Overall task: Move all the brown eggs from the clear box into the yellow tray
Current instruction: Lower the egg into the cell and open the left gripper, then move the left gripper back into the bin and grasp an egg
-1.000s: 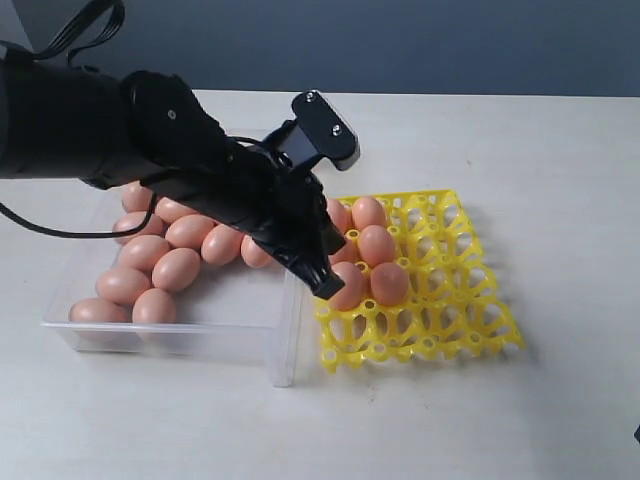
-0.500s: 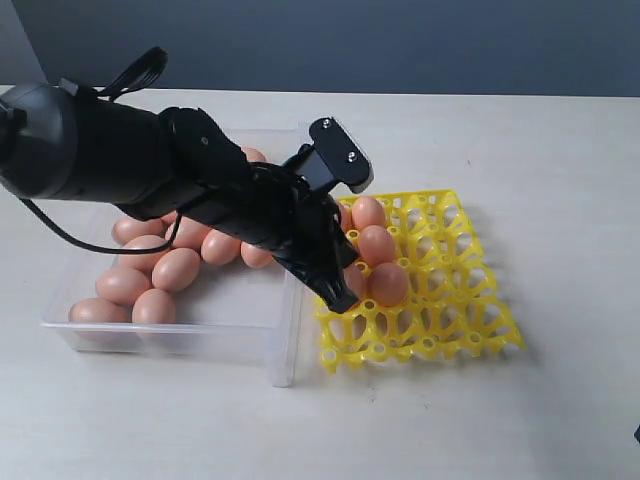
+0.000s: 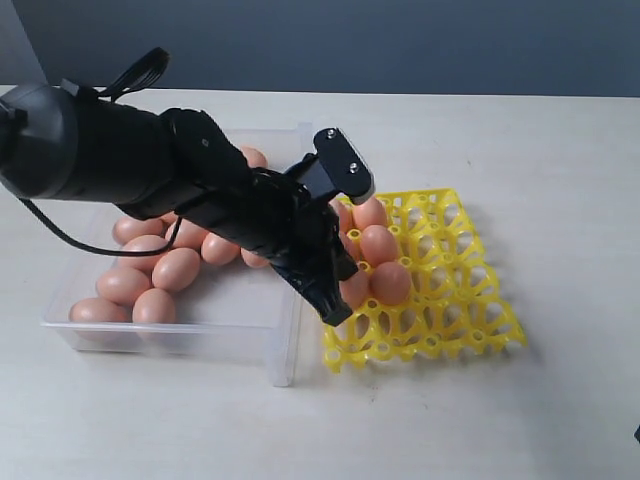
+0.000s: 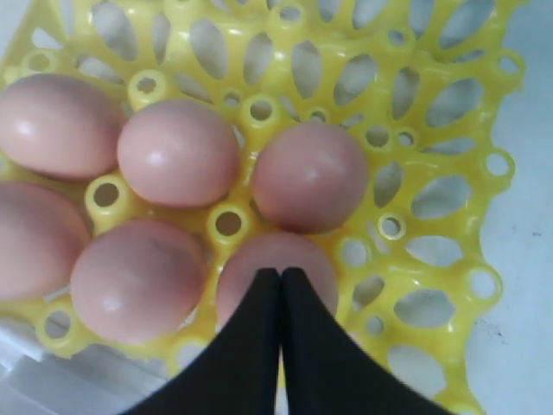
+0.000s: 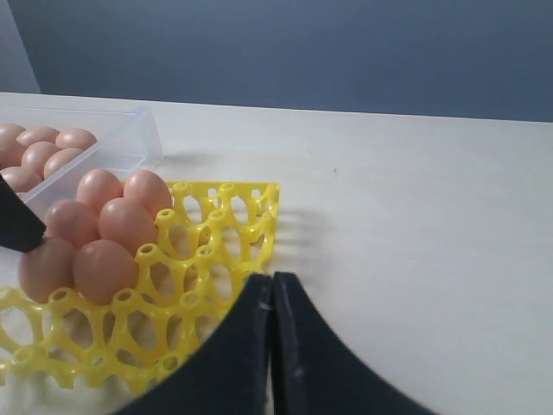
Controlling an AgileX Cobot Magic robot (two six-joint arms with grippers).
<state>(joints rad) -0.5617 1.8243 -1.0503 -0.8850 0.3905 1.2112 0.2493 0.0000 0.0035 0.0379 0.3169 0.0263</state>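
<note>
The yellow tray (image 3: 455, 300) lies right of the clear box (image 3: 180, 340). Several brown eggs (image 3: 177, 268) lie in the box's left half. Several more (image 3: 378, 245) fill cups on the tray's left side. My left gripper (image 3: 335, 312) reaches over the box's right wall to the tray's near-left corner. It is shut and empty. In the left wrist view its tips (image 4: 281, 273) sit right above one trayed egg (image 4: 276, 249); whether they touch it I cannot tell. My right gripper (image 5: 272, 278) is shut and empty, raised beside the tray (image 5: 225, 225).
The left arm's black body (image 3: 120, 160) spans the box from the far left. The tray's right half (image 4: 415, 112) has bare cups. Pale tabletop (image 3: 500, 420) surrounds box and tray. A dark wall runs behind the table.
The left arm is still over the box, and its shut tip has dropped toward the tray's near-left corner. The eggs stay where they were.
</note>
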